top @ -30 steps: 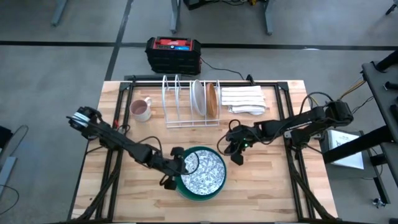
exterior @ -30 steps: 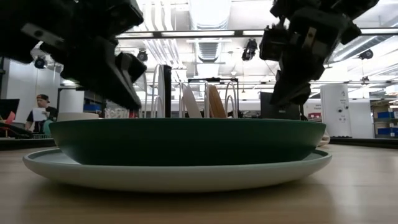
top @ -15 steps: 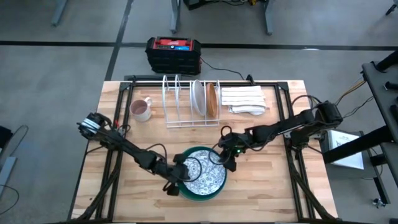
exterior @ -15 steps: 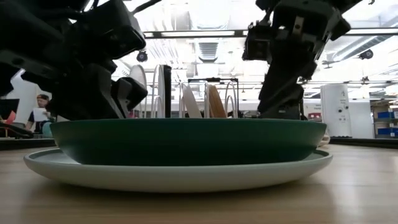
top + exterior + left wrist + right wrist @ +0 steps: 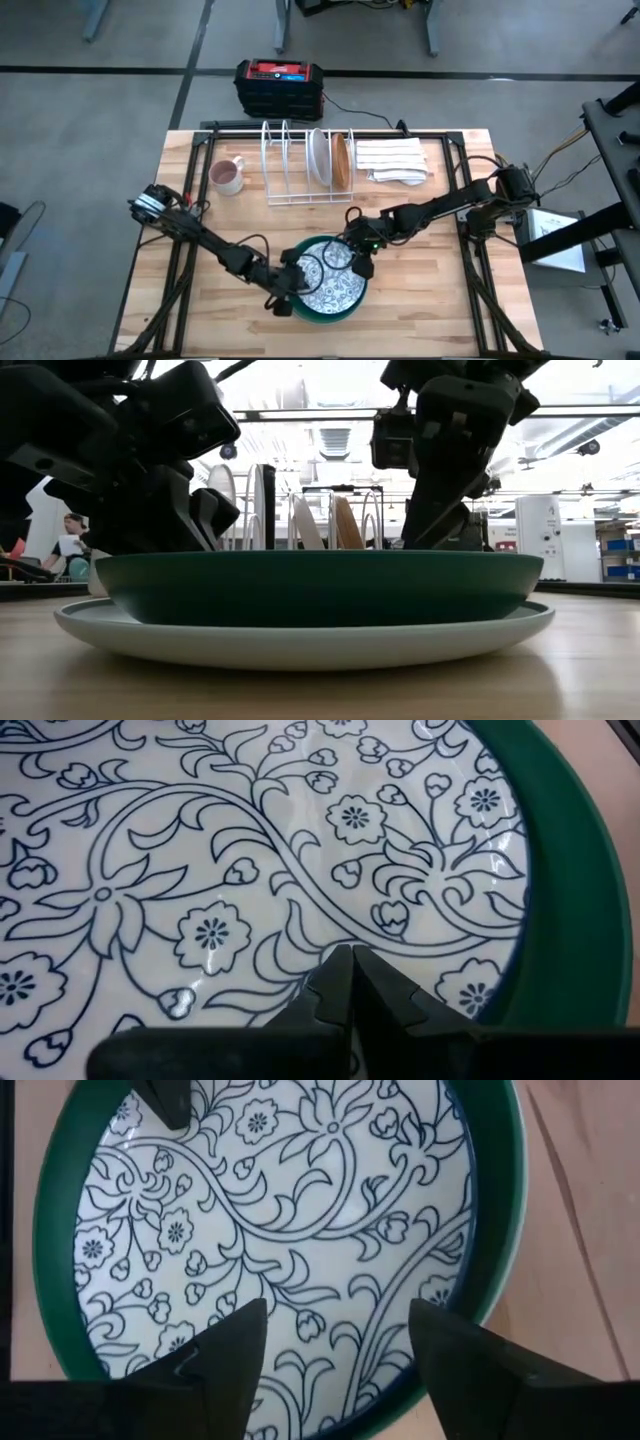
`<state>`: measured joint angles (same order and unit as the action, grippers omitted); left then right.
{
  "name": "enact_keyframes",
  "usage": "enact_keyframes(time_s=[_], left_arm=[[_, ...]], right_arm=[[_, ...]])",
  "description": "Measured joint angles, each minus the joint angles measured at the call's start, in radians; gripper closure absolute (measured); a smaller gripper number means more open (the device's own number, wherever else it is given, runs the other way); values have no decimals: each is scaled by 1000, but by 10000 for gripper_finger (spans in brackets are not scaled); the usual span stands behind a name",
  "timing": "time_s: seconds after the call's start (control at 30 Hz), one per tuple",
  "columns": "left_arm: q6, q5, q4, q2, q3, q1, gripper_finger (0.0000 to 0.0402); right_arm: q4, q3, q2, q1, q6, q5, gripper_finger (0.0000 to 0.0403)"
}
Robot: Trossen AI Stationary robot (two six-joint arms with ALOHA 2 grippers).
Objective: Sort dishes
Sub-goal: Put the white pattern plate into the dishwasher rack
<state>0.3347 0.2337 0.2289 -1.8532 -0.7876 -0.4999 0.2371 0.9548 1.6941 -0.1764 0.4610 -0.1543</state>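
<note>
Wrist and high views show patterned plate inside dark green plate.

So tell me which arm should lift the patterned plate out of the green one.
Probably the right. Its gripper hangs open over the patterned plate near the rim, fingers spread. The left gripper is shut, tips together over the plate, inside the green plate.

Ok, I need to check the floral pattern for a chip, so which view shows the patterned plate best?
The right wrist view: nearly the whole patterned plate shows, inside the dark green plate. The left wrist view shows one close-up section behind the shut left end effector. The high view shows it small and partly covered; the low view hides it.
</note>
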Motion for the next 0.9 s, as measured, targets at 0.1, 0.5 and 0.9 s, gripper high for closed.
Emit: enact_keyframes(time_s=[0.1, 0.5, 0.9], left_arm=[[2, 21, 26, -18, 0, -10, 402], [61, 72, 112, -75, 0, -18, 402], [83, 123, 187, -111, 2, -23, 402]], right_arm=[[19, 6, 5, 2, -1, 0, 155], [84, 2, -19, 40, -2, 12, 148], [73, 5, 14, 40, -7, 5, 143]])
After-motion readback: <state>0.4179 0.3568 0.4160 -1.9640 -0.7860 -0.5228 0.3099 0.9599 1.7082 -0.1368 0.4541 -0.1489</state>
